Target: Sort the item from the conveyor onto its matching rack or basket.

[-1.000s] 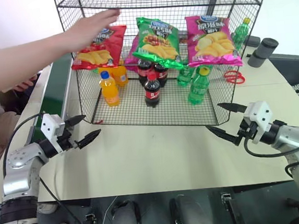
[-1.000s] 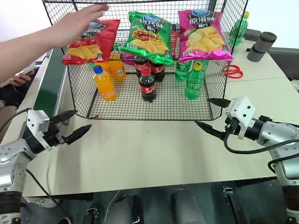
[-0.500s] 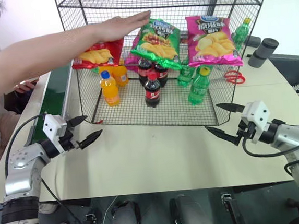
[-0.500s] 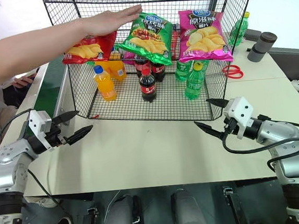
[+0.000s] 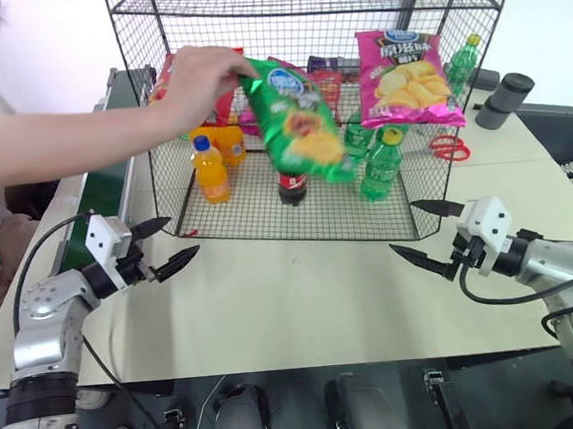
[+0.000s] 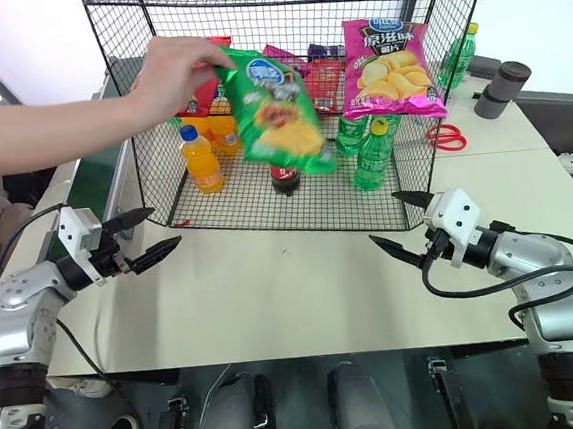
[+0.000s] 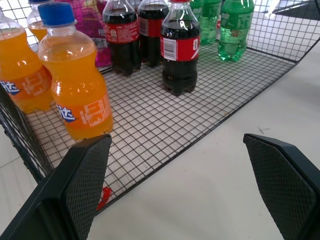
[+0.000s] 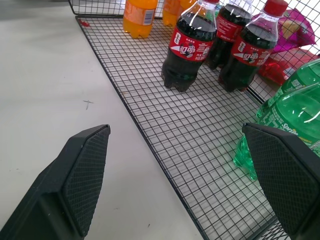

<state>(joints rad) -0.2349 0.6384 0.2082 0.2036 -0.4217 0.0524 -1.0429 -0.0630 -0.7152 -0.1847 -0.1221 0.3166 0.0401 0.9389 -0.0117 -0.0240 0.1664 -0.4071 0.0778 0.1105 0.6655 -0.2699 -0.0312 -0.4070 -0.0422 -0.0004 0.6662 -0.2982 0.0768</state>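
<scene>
A person's hand (image 5: pixel 194 77) holds the green crisp bag, the item (image 5: pixel 297 123), by its top corner, tilted in the air in front of the black wire rack (image 5: pixel 150 26). The dark-green conveyor (image 5: pixel 94 191) runs along the table's left side, partly behind the person's arm. My left gripper (image 5: pixel 181 237) hovers open and empty over the table near the rack's left front corner. My right gripper (image 5: pixel 403 226) hovers open and empty near the rack's right front corner. Both stay well below and apart from the bag. In the wrist views both grippers (image 7: pixel 176 137) (image 8: pixel 176 127) have nothing between their fingers.
A pink crisp bag (image 5: pixel 399 64) hangs on the rack's front and a red one (image 6: pixel 201 93) shows behind the hand. Orange bottles (image 5: pixel 208 169), cola bottles (image 7: pixel 176 47) and green bottles (image 5: pixel 381 166) stand on the rack's floor. Red scissors (image 5: pixel 446 147) and dark cylinders (image 5: pixel 505 98) lie at the right.
The person's hand moved across the rack's front to the green bag, grasped it and pulled it off, out and downward. Both grippers stayed in place, open.
</scene>
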